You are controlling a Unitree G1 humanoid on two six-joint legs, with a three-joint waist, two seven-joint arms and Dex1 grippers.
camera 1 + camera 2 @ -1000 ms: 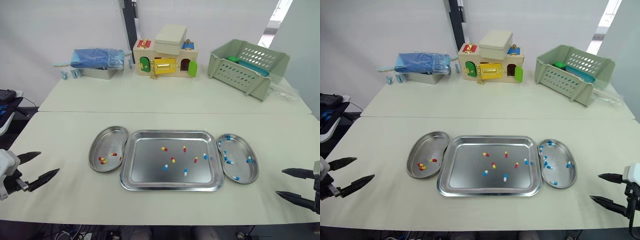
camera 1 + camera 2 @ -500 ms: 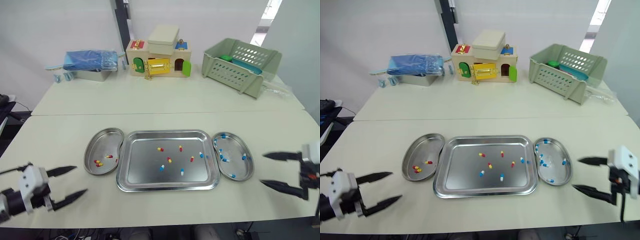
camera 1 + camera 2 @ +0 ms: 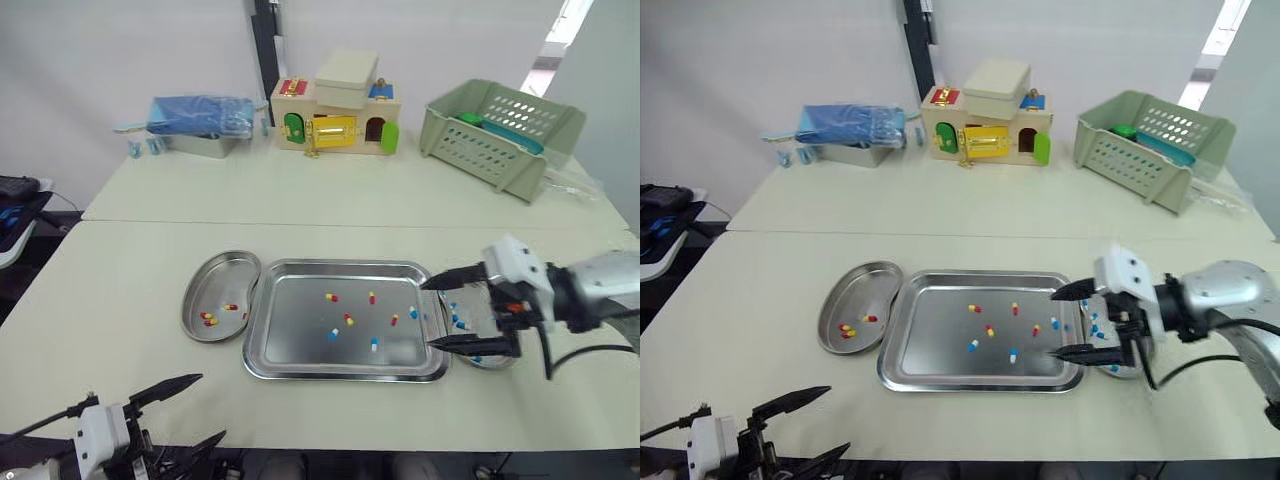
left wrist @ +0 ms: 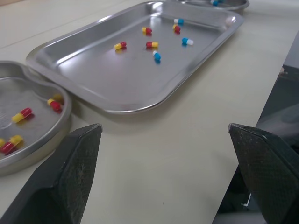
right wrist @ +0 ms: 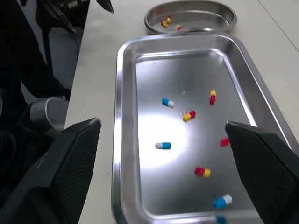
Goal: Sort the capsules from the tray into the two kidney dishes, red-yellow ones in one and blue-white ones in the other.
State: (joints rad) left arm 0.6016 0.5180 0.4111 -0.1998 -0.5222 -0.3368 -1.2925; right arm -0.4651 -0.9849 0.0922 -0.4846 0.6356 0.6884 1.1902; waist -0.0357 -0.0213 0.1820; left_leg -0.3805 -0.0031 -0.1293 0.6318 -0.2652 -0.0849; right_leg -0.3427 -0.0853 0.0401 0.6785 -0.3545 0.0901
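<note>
Open table (image 3: 120, 300) lies on both sides of the left gripper (image 3: 210, 407), which hangs at the near edge, fingers spread wide, holding nothing. The tray (image 3: 295, 330) is ahead of it, its front rim near. The right gripper (image 3: 428, 315) is over the tray's right rim, also spread wide and empty. A blue-white capsule (image 3: 411, 312) lies just beyond its fingertips, the other capsules farther. The right dish (image 3: 472, 303) is under this gripper, the left dish (image 3: 205, 285) across the tray

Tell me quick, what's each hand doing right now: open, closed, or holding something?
Left hand: open, holding nothing.
Right hand: open, holding nothing, fingertips over the right end of the tray.
</note>
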